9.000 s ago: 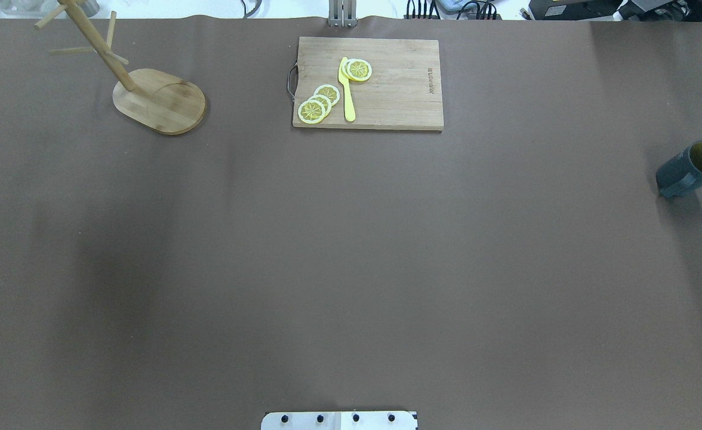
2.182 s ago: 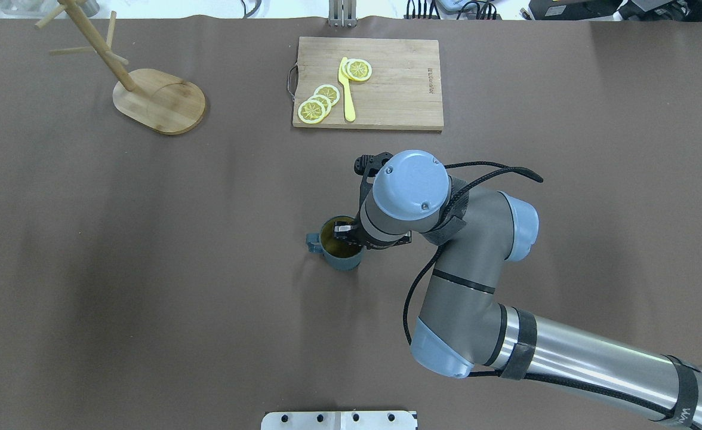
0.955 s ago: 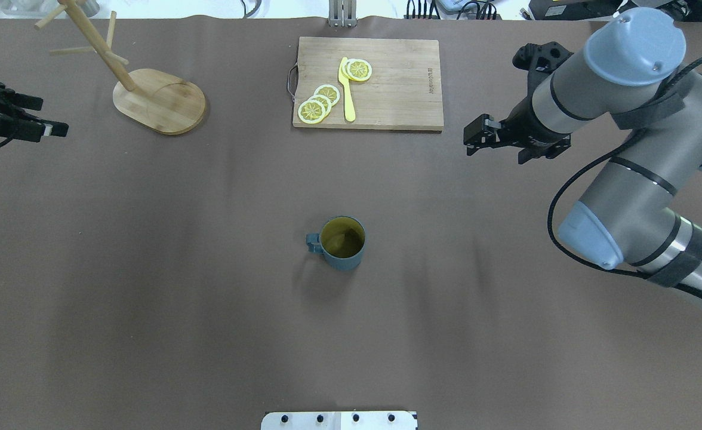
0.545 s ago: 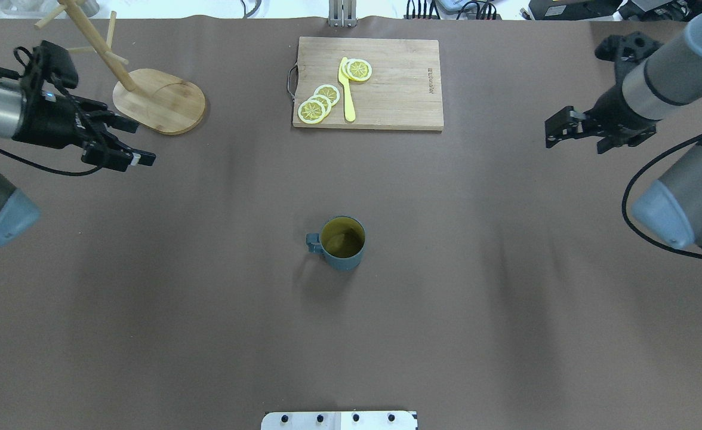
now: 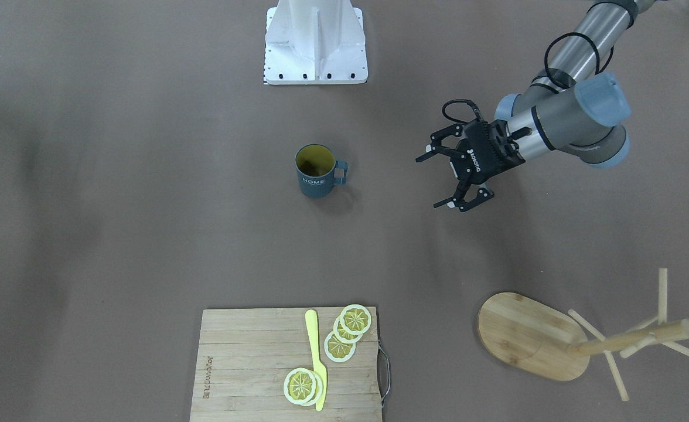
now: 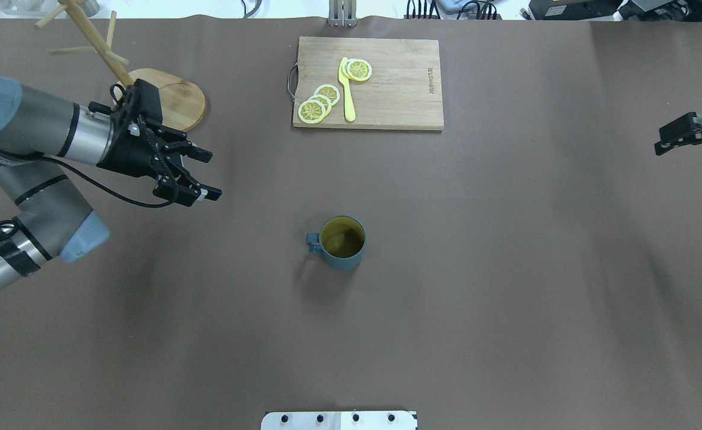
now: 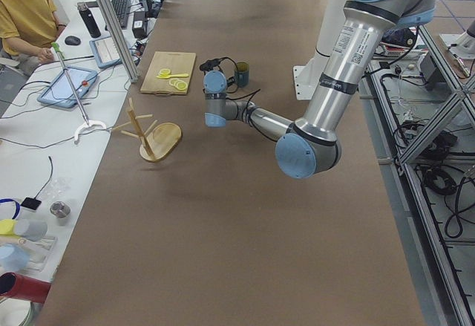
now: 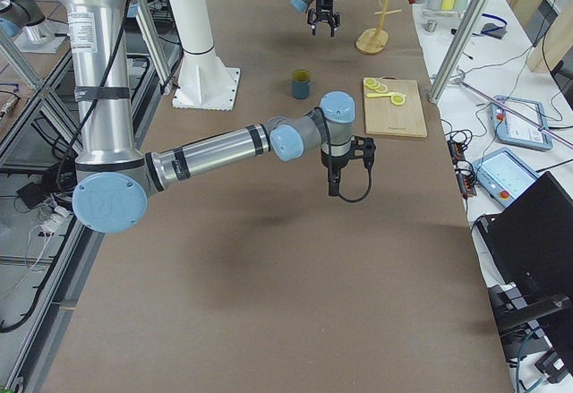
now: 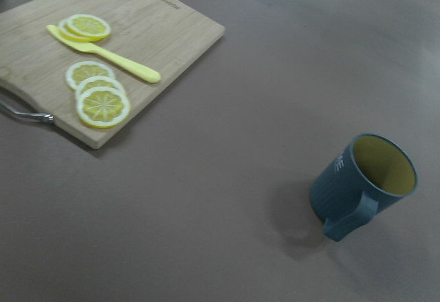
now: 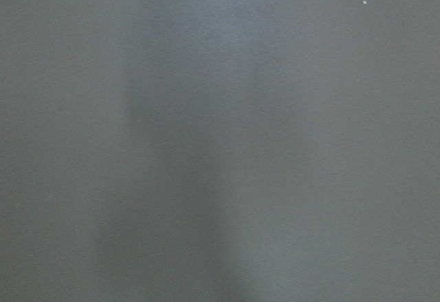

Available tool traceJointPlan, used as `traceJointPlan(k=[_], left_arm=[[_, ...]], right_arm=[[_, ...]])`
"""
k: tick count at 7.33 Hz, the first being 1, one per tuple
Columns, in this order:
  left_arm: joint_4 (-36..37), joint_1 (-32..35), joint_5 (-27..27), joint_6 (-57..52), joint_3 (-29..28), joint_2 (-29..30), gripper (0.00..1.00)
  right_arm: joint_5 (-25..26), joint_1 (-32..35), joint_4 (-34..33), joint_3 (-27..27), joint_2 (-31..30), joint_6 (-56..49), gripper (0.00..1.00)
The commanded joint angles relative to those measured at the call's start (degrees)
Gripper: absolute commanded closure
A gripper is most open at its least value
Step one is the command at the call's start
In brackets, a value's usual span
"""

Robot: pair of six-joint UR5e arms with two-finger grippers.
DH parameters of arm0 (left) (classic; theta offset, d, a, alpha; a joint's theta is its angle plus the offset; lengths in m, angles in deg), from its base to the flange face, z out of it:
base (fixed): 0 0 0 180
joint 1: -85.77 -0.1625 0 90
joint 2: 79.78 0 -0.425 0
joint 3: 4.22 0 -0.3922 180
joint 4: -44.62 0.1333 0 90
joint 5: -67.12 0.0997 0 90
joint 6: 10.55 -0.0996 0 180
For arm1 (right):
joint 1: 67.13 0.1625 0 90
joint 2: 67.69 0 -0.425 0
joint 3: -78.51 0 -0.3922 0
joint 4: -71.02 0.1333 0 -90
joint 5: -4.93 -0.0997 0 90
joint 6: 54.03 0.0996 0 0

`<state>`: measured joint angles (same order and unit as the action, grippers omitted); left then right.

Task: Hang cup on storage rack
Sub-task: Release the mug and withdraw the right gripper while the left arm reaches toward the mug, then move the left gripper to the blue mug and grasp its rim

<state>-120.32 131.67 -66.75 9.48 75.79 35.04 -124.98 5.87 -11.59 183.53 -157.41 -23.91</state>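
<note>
Cup (image 6: pixel 342 242) stands upright mid-counter (image 6: pixel 476 310), mouth up, handle toward the robot's left. At far left, the rack (image 6: pixel 175 104) stands near the counter's far edge. Just in front of its base hangs the left tool (image 6: pixel 211 175), fingers spread wide apart and empty, pointing toward the cup but well apart from it. Beyond the cup, a board (image 6: pixel 399 83) carries lemon slices (image 6: pixel 320 103) and a yellow knife (image 6: pixel 347 95). At the right edge the right tool (image 6: pixel 664 138) hangs over the counter, well apart from the cup; its fingers are spread wide apart.
</note>
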Motion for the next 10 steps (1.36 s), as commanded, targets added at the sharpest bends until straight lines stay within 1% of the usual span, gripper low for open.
traceJointPlan(k=[1, 3, 4, 5, 6, 7, 8, 10], left_arm=[[-1.00, -1.87, 1.33, -3.50, -2.05, 1.71, 0.03], [-2.40, -3.09, 1.42, -2.80, -2.05, 1.98, 0.02], [-2.84, -4.32, 1.42, -2.80, -2.05, 1.98, 0.02], [-3.37, -5.98, 3.77, -2.80, -2.22, 2.41, 0.02], [-7.90, -8.35, 8.15, -3.40, -3.27, 2.59, 0.03], [-15.08, -10.02, 12.54, -3.32, -6.76, 3.11, 0.03], [-17.33, -10.74, 13.89, -3.24, -7.40, 3.29, 0.03], [-20.50, -11.09, 14.08, -2.97, -8.54, 3.38, 0.03]], right_arm=[[-1.66, 4.94, -0.09, -0.25, -4.22, -7.41, 0.00], [-1.93, 6.79, -0.10, -0.86, -5.19, -8.92, 0.00], [-2.54, 8.20, -0.09, -2.52, -5.29, -12.33, 0.00], [-4.02, 9.43, -0.09, -3.06, -5.29, -13.06, 0.00], [-4.04, 9.44, -0.09, -3.15, -5.37, -13.07, 0.00], [-4.04, 9.44, -0.01, -3.15, -5.55, -13.07, 0.00], [-4.04, 9.53, -0.01, -3.07, -5.64, -13.07, 0.00], [-4.04, 9.71, -0.09, -3.15, -5.46, -12.98, 0.00]])
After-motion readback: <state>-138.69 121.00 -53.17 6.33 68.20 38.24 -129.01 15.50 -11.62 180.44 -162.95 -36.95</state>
